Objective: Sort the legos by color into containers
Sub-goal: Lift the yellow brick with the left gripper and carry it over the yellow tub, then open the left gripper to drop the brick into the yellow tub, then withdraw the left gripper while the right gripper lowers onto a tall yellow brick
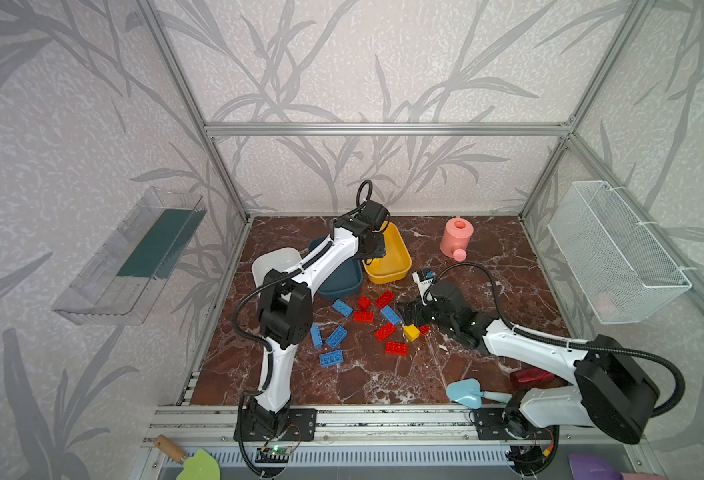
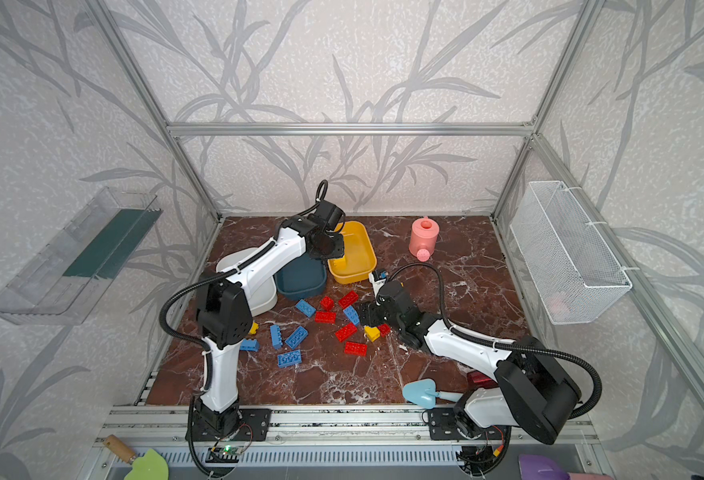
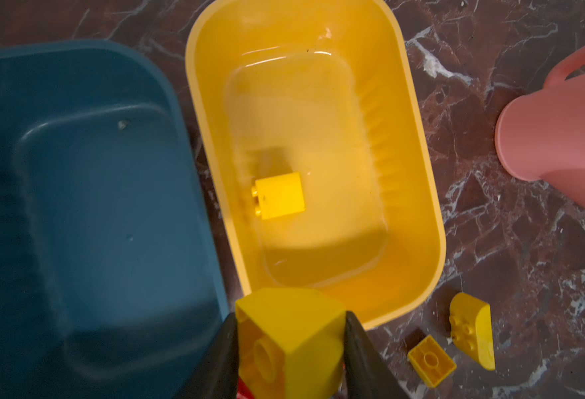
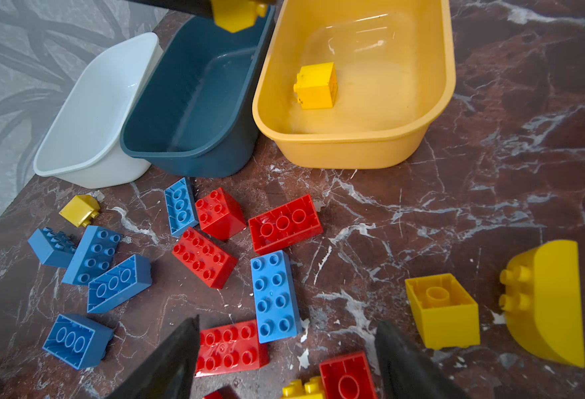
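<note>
My left gripper (image 3: 289, 345) is shut on a yellow lego (image 3: 291, 331), held above the near rim of the yellow tub (image 3: 422, 172), beside the dark teal-blue tub (image 3: 77, 207). One yellow lego (image 4: 317, 86) lies inside the yellow tub. The white tub (image 4: 94, 114) stands left of the teal one. My right gripper (image 4: 287, 355) hangs open over the scattered legos on the marble floor: several red (image 4: 286, 222), several blue (image 4: 275, 293) and a few yellow (image 4: 441, 309). In both top views the left gripper (image 1: 373, 249) is at the tubs and the right gripper (image 1: 410, 316) is mid-table.
A pink watering can (image 1: 457, 237) stands at the back right. A light blue toy shovel (image 1: 464, 390) and a red object (image 1: 531, 377) lie near the right arm's base. A white mesh basket (image 1: 616, 253) hangs on the right wall, a clear tray (image 1: 134, 257) on the left.
</note>
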You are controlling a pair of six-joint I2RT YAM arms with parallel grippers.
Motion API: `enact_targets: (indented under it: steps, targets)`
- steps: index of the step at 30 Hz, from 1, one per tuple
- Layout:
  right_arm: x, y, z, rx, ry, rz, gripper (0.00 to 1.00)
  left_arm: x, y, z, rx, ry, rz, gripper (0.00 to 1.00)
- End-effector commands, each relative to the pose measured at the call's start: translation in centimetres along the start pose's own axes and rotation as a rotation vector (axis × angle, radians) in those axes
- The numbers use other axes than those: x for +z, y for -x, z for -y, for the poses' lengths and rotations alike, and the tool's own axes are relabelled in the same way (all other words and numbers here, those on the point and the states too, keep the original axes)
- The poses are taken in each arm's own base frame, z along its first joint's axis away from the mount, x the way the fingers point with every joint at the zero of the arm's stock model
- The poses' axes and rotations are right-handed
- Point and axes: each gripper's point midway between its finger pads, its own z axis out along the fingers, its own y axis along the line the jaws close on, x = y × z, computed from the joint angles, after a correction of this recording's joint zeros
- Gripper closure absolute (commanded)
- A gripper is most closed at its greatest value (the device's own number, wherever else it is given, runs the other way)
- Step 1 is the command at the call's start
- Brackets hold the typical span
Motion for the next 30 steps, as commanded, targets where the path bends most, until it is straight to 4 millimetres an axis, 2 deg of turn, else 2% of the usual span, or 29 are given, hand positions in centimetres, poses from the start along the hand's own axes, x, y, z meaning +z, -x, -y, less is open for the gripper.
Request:
enact_targets:
  steps: [1,8,12,15,18,23,30]
  targets:
    - [-0.3,0.5,0.4,0.001,-0.018,0.025,0.19,1.7,0.2,0.7,0.029,-0.015,-0.052,0.58]
    - [0.2,0.0,0.7,0.005,-0.026,0.011,0.20,5.4,-0.1,1.4,0.029,-0.012,-0.092,0.57]
    - [0.7,-0.3,0.8,0.005,-0.029,-0.002,0.19,6.4,-0.5,1.6,0.036,-0.021,-0.107,0.53]
    - [0.9,-0.4,0.6,-0.002,-0.018,-0.014,0.15,6.4,-0.5,1.6,0.039,-0.023,-0.110,0.45]
    - [0.8,-0.4,0.6,-0.007,-0.018,-0.015,0.13,5.9,-0.1,1.6,0.045,-0.022,-0.094,0.37]
    - [0.4,-0.2,0.5,-0.010,-0.020,-0.020,0.13,3.7,0.9,1.6,0.048,-0.021,-0.054,0.31]
    - [-0.8,0.3,0.0,-0.012,-0.013,-0.051,0.15,-2.3,1.1,1.0,0.036,-0.055,0.052,0.28]
